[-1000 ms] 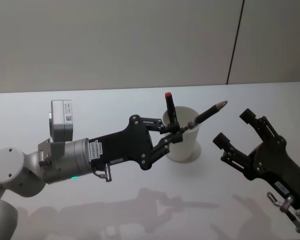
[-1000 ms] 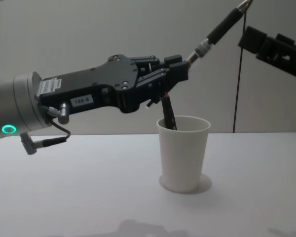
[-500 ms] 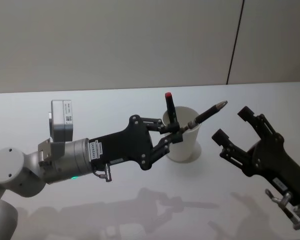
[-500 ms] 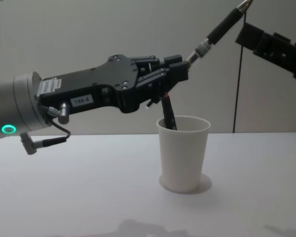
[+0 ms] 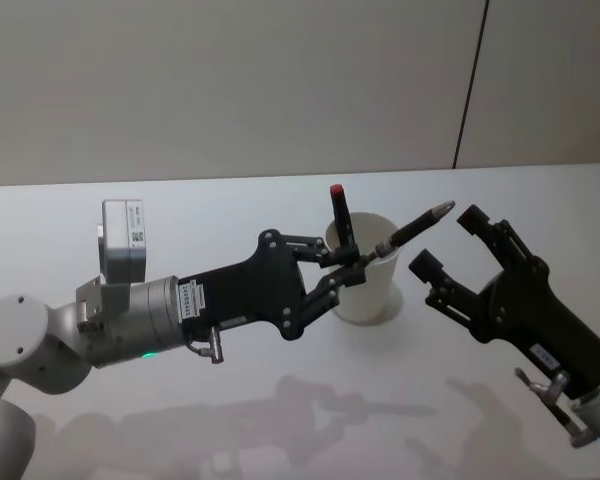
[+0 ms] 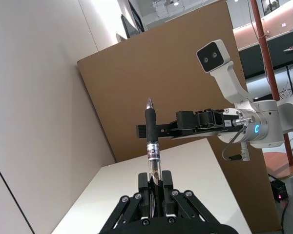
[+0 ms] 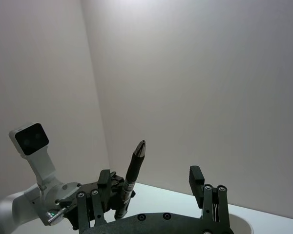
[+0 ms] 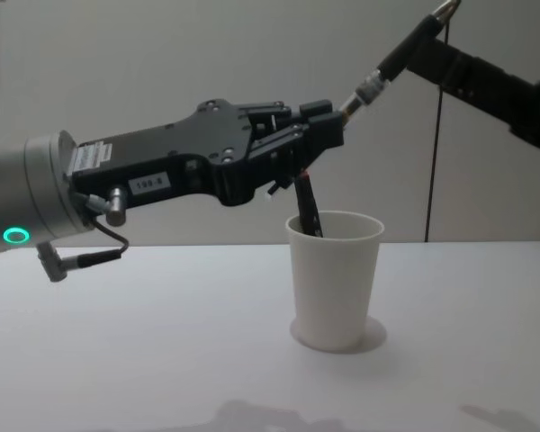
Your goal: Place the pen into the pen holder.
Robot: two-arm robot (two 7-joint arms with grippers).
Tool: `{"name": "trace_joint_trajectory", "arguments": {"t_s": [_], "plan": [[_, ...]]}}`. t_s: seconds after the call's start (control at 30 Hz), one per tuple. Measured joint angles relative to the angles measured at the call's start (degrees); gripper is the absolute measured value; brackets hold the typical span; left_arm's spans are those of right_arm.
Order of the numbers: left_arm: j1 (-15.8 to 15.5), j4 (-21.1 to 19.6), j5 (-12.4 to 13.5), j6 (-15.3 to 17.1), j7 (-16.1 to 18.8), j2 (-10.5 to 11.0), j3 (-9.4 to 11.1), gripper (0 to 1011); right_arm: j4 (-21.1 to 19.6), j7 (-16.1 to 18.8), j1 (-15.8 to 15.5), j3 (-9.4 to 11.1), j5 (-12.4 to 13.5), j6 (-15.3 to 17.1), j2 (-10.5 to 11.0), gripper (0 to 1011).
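My left gripper (image 5: 358, 262) is shut on the pen (image 5: 412, 228), a black pen with a silver tip that slants up and to the right above the pen holder (image 5: 375, 290), a white paper cup. In the chest view the pen (image 8: 400, 54) rises from the left gripper (image 8: 328, 126) over the cup (image 8: 335, 288). A second pen with a red cap (image 5: 340, 215) stands inside the cup. My right gripper (image 5: 446, 242) is open just right of the pen's tip. In the right wrist view the pen (image 7: 133, 175) stands between the right gripper's spread fingers (image 7: 196, 176), close to one of them.
The white table (image 5: 230, 420) stretches around the cup, with a grey wall behind it. The left arm's body (image 5: 40, 340) fills the near left, and the right arm (image 5: 570, 360) comes in from the near right.
My right gripper has moved left and upward, closing in on the pen's tip with its fingers still apart. The left gripper and the pen have not moved.
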Motion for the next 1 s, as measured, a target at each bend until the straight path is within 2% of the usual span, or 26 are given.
{"name": "trace_joint_trajectory", "arguments": {"t_s": [0.5,0.63,0.73,0.77,0.83,0.93,0.97,1.0], "plan": [[0.0,0.0,0.0,0.0,0.0,0.0,0.0,171,1.82,1.9,2.76,-0.95,-0.94,2.01,-1.72,996],[0.0,0.0,0.0,0.0,0.0,0.0,0.0,172,2.43,2.23,3.59,-1.26,-1.34,2.59,-2.3,920],[0.0,0.0,0.0,0.0,0.0,0.0,0.0,172,2.75,2.35,4.01,-1.42,-1.54,2.88,-2.59,816],[0.0,0.0,0.0,0.0,0.0,0.0,0.0,172,2.83,2.36,4.13,-1.47,-1.57,2.94,-2.68,816],[0.0,0.0,0.0,0.0,0.0,0.0,0.0,172,2.97,2.4,4.29,-1.53,-1.66,3.06,-2.78,733],[0.0,0.0,0.0,0.0,0.0,0.0,0.0,172,3.18,2.41,4.57,-1.67,-1.82,3.28,-2.96,650],[0.0,0.0,0.0,0.0,0.0,0.0,0.0,172,3.21,2.41,4.63,-1.7,-1.86,3.33,-2.99,650],[0.0,0.0,0.0,0.0,0.0,0.0,0.0,172,3.26,2.41,4.72,-1.74,-1.96,3.45,-3.04,591]]}}
